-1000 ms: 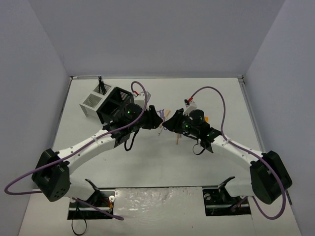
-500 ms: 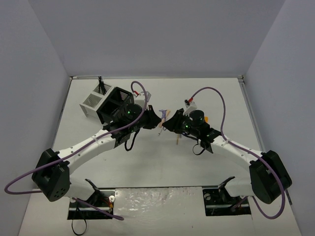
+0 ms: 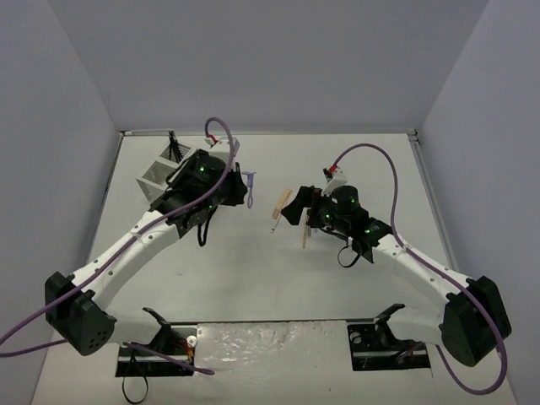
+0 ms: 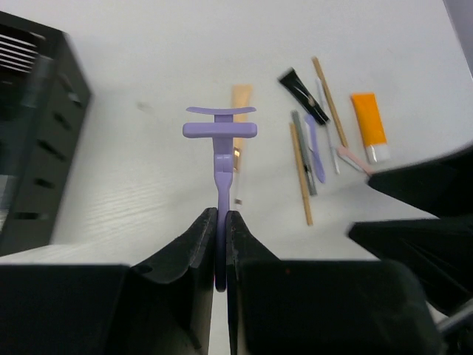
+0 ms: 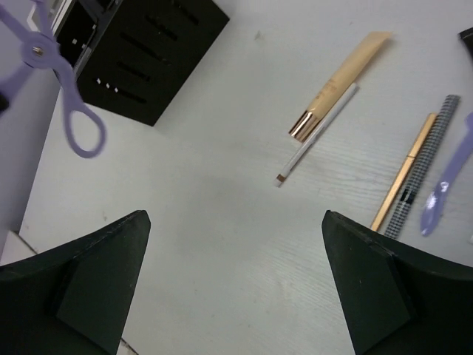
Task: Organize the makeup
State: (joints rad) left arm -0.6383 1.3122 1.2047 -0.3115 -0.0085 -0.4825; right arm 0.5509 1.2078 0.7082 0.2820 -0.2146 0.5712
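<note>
My left gripper (image 4: 220, 231) is shut on the stem of the lilac looped piece (image 4: 219, 140), holding it in the air above the table. In the top view the left gripper (image 3: 238, 191) and the lilac piece (image 3: 251, 186) sit just right of the boxes. My right gripper (image 5: 238, 255) is open with nothing between its fingers, and the lilac piece (image 5: 72, 122) hangs far to its upper left. On the table lie a beige tube (image 4: 241, 100), a black tube (image 4: 302, 86), an orange tube (image 4: 368, 120), tan pencils (image 4: 301, 176) and a checkered pencil (image 5: 431, 157).
A black mesh box (image 4: 33, 140) stands left of the left gripper, with a white mesh box (image 3: 155, 174) holding black pencils (image 3: 173, 148) behind it. The right gripper (image 3: 294, 206) hovers by the row of makeup at the table's middle.
The two grippers were together at the middle around the lilac piece. The left shut on it and drew back left toward the boxes; the right opened wide and let it go.
</note>
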